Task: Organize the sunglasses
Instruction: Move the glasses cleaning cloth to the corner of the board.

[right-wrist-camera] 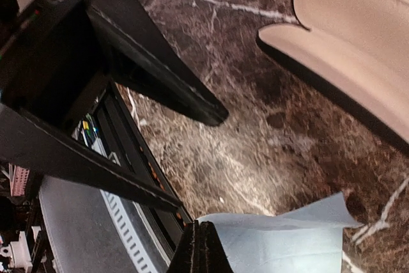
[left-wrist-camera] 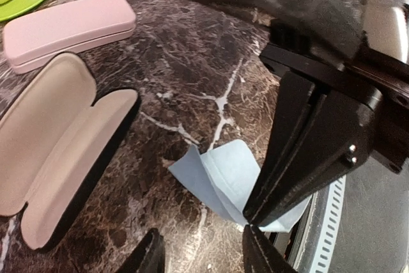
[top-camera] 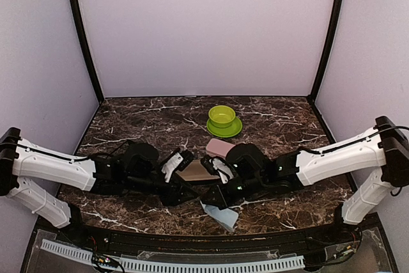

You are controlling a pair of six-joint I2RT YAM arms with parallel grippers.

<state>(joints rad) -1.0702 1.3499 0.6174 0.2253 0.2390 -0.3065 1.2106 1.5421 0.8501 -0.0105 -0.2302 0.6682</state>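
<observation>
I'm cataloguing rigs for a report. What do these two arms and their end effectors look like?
The left arm and right arm have white shell links, black joint housings and a thin black cable along the forearm. The left end effector and right end effector are black, each with two flat tapered fingers.

Open black case [left-wrist-camera: 57, 151] lies near pink case [left-wrist-camera: 67, 30], blue cloth [left-wrist-camera: 223, 177], green bowl [top-camera: 222, 116].

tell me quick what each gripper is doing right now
left gripper: open, nothing between its fingers.
right gripper: closed, pinching the edge of the blue cloth.
</observation>
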